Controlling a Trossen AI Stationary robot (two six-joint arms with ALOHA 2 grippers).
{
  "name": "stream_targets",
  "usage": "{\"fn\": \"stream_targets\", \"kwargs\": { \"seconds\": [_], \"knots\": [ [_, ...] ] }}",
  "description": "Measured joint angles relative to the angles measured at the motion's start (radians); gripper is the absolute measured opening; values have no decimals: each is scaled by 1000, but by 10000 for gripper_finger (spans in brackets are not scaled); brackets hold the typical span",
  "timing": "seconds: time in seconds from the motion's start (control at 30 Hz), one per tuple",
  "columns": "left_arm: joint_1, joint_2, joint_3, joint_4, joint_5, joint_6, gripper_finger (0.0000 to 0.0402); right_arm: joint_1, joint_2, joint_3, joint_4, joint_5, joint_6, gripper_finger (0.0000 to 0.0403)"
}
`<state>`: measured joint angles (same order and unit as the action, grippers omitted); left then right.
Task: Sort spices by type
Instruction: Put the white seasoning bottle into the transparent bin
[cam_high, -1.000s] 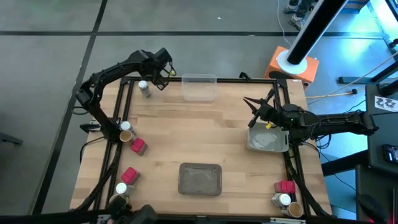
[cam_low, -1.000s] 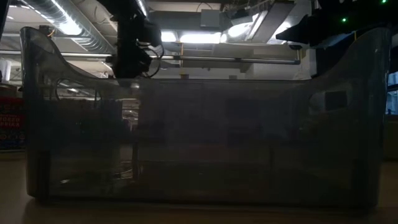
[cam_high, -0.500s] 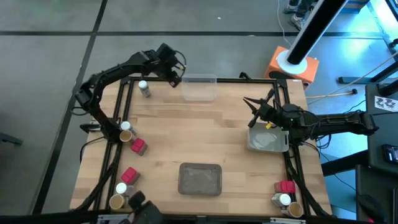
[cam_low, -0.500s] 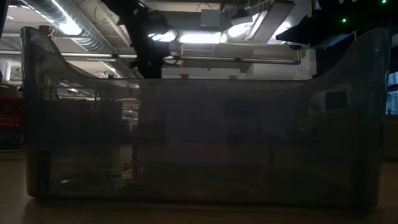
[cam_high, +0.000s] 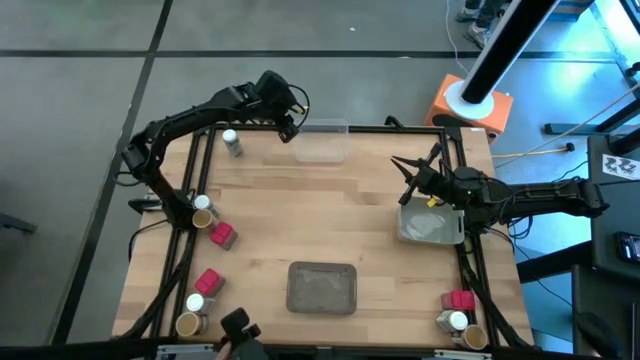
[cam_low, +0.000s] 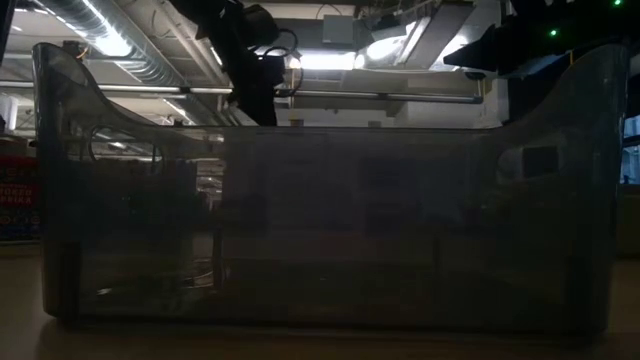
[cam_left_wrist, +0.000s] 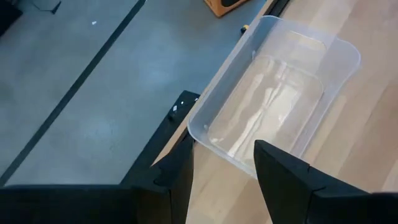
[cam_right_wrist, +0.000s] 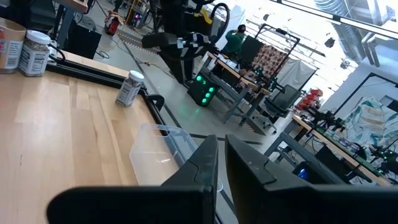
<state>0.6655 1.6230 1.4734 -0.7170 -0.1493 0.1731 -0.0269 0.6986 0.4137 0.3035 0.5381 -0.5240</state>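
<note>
My left gripper is open and empty. It hovers at the far edge, beside the left end of the clear plastic tray. A white-capped jar stands upright to its left. More spices stand along the left edge: a tan-topped jar, two red packs and further jars. A red pack and two jars sit at the near right corner. My right gripper is shut and empty above the right grey tray.
A second grey tray lies near the table's near edge, in the middle. This tray's wall fills the low view. Bare wood spans the table's centre. A dark object shows at the near edge.
My left gripper has moved away from the white-capped jar toward the table's right along the far edge, rising a little, and now stands by the clear tray's left end. The jar has stayed where it was. The dark object at the near edge has shifted right.
</note>
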Motion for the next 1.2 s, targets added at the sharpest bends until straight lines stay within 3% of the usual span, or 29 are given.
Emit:
{"fn": "stream_targets", "kwargs": {
  "seconds": [0.5, 0.67, 0.83, 1.2],
  "knots": [
    [0, 0, 0, 0, -3, 41, 18, 0, 0, 0, 0, 0, -2, 33],
    [0, 0, 0, -1, -2, -5, 3, 0, 0, 0, 0, 0, -2, 33],
    [5, 0, 0, -10, -1, -18, 53, 0, 0, 0, 0, 0, -2, 33],
    [44, 0, -1, -128, -26, -61, 242, 0, 0, 0, 0, 0, -2, 33]
  ]
}}
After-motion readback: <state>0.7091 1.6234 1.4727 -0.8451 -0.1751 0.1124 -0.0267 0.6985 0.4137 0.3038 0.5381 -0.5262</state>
